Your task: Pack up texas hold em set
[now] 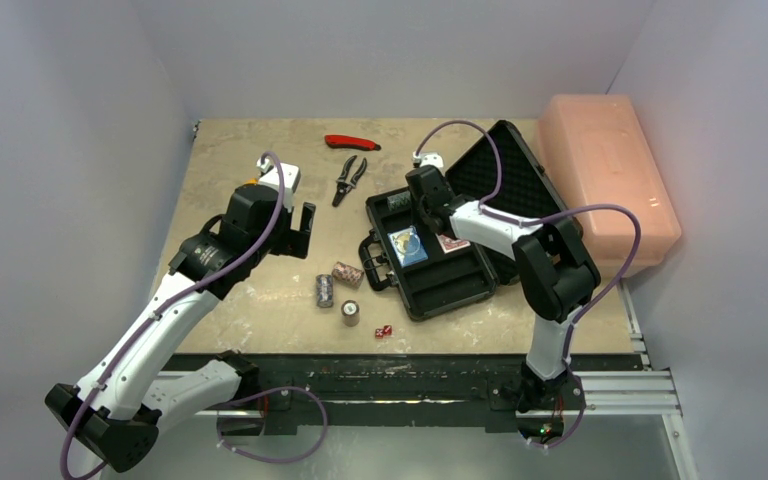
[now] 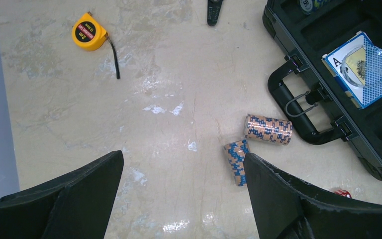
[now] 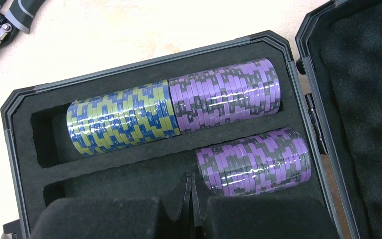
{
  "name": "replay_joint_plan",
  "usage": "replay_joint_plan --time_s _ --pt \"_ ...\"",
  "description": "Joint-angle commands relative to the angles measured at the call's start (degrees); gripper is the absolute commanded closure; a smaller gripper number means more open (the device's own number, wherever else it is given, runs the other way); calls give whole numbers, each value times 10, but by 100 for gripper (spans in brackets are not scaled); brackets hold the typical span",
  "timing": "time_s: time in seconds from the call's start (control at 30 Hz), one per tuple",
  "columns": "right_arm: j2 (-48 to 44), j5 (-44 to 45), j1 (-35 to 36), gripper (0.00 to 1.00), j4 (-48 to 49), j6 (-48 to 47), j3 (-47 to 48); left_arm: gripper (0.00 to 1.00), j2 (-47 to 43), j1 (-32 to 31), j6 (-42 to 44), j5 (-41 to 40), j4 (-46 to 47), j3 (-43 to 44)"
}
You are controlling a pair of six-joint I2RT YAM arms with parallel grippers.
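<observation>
Found the left gripper [image 2: 181, 159] well left of the briefcase [image 1: 465, 285], held aloft, jaws spread wide with nothing between them. Counted three loose chip stacks just left of the briefcase, off its handle [image 1: 375, 262]. Saw the first chip stack [image 2: 236, 162] on its side, long axis roughly parallel to the handle edge. Saw the second chip stack [image 2: 268, 129] also on its side, long axis pointing at the handle, one end close to it. Saw the third chip stack [image 1: 350, 313] nearer the arms, seemingly upright on end. Judged all three dense, stiff and slick in their wrap, apt to roll when lying: best taken across the round middle, jaws square to the long axis. Spotted the red dice [image 1: 383, 330] close off the briefcase's near left corner; judged them small, hard and easily flicked away. Saw the briefcase open, lid swung back on the right side, blue card deck [image 1: 408, 245] and red card deck [image 1: 452, 243] lying flat in the foam. Found the right gripper [image 3: 191, 196] over the briefcase's far end, fingers pressed together, gripping nothing visible. Below it, saw the blue-green stack [image 3: 122, 117] and two purple stacks [image 3: 226, 94] bedded in parallel troughs, long axes along the troughs.
</observation>
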Motion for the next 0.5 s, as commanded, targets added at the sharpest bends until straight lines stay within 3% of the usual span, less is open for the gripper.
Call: replay_joint_plan --time_s 0.0,0.47 --pt "-24 36 -13 96 -18 -21 17 9 -6 4 7 6 10 9" --pt "-179 -62 -13 56 40 -7 -86 9 -4 4 8 8 10 10"
